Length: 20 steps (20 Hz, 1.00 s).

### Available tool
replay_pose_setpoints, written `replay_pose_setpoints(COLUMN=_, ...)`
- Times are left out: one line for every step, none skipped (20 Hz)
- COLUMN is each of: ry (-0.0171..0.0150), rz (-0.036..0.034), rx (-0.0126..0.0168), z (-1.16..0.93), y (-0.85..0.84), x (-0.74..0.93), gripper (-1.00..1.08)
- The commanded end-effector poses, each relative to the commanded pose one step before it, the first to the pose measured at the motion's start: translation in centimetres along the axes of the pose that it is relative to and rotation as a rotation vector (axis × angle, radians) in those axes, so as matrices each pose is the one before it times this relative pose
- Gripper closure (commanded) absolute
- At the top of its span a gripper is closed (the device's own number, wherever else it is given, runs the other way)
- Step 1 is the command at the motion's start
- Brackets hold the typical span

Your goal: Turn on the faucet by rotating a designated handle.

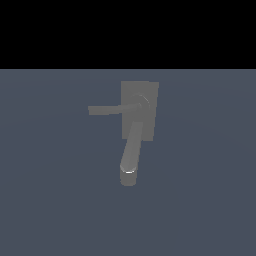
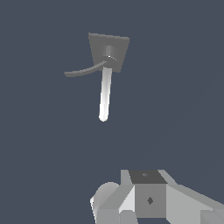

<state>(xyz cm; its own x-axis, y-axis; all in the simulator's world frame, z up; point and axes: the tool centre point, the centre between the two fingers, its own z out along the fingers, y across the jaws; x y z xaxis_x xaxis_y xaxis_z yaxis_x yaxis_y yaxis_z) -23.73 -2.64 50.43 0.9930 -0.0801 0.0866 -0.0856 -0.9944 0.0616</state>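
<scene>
The grey faucet (image 1: 150, 90) stands on a dark blue-grey floor, its flat rectangular back plate behind a round hub (image 1: 141, 102). From the hub the thin flat handle (image 1: 107, 109) points to the exterior view's left, and the thick rounded spout (image 1: 131, 150) runs toward the camera. The wrist view shows the same faucet (image 2: 122, 46) from a distance, with its handle (image 2: 83, 71) and spout (image 2: 105, 94). Only grey and white boxy parts of my gripper (image 2: 148, 197) show at that frame's edge, far from the handle and touching nothing. Its fingertips are not clear.
A flat, dark blue-grey floor (image 1: 55, 200) surrounds the faucet, with a black band above it in the exterior view. The arm does not appear in the exterior view.
</scene>
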Motion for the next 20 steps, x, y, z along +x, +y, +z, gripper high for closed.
replay_pose_setpoints(ry=0.02731, rz=0.00904, rx=-0.04358, z=-0.61, y=0.267, x=0.158, gripper=1.08)
replay_pose_setpoints(ry=0.01321, rz=0.00407, rx=-0.02147, z=-0.294, y=0.125, x=0.08, gripper=1.08)
replay_pose_setpoints(ry=0.01444, rz=0.00447, rx=-0.02326, z=-0.324, y=0.14, x=0.092, gripper=1.08)
replay_pose_setpoints(ry=0.01569, rz=0.00488, rx=-0.02507, z=-0.355, y=0.155, x=0.105, gripper=1.08)
replay_pose_setpoints(ry=0.017, rz=0.00515, rx=-0.02708, z=-0.388, y=0.165, x=0.118, gripper=1.08)
replay_pose_setpoints(ry=0.01833, rz=0.00538, rx=-0.02909, z=-0.422, y=0.177, x=0.132, gripper=1.08)
replay_pose_setpoints(ry=0.01966, rz=0.00563, rx=-0.03107, z=-0.456, y=0.188, x=0.147, gripper=1.08)
replay_pose_setpoints(ry=0.021, rz=0.00582, rx=-0.03304, z=-0.492, y=0.2, x=0.165, gripper=1.08)
replay_pose_setpoints(ry=0.02233, rz=0.00595, rx=-0.03499, z=-0.528, y=0.21, x=0.183, gripper=1.08)
replay_pose_setpoints(ry=0.02365, rz=0.00601, rx=-0.03689, z=-0.564, y=0.22, x=0.203, gripper=1.08)
replay_pose_setpoints(ry=0.02497, rz=0.00601, rx=-0.03878, z=-0.601, y=0.229, x=0.225, gripper=1.08)
replay_pose_setpoints(ry=0.02591, rz=0.00586, rx=-0.04009, z=-0.63, y=0.234, x=0.245, gripper=1.08)
replay_pose_setpoints(ry=0.02604, rz=0.00547, rx=-0.04012, z=-0.638, y=0.231, x=0.258, gripper=1.08)
replay_pose_setpoints(ry=0.02613, rz=0.00503, rx=-0.04009, z=-0.646, y=0.227, x=0.272, gripper=1.08)
replay_pose_setpoints(ry=0.02622, rz=0.00457, rx=-0.04006, z=-0.653, y=0.222, x=0.286, gripper=1.08)
replay_pose_setpoints(ry=0.0263, rz=0.00408, rx=-0.04, z=-0.659, y=0.216, x=0.3, gripper=1.08)
replay_pose_setpoints(ry=0.02638, rz=0.00356, rx=-0.03994, z=-0.665, y=0.21, x=0.314, gripper=1.08)
replay_pose_setpoints(ry=0.02645, rz=0.003, rx=-0.03986, z=-0.67, y=0.202, x=0.328, gripper=1.08)
replay_pose_setpoints(ry=0.02652, rz=0.00242, rx=-0.03977, z=-0.675, y=0.194, x=0.343, gripper=1.08)
replay_pose_setpoints(ry=0.02659, rz=0.00181, rx=-0.03966, z=-0.68, y=0.185, x=0.358, gripper=1.08)
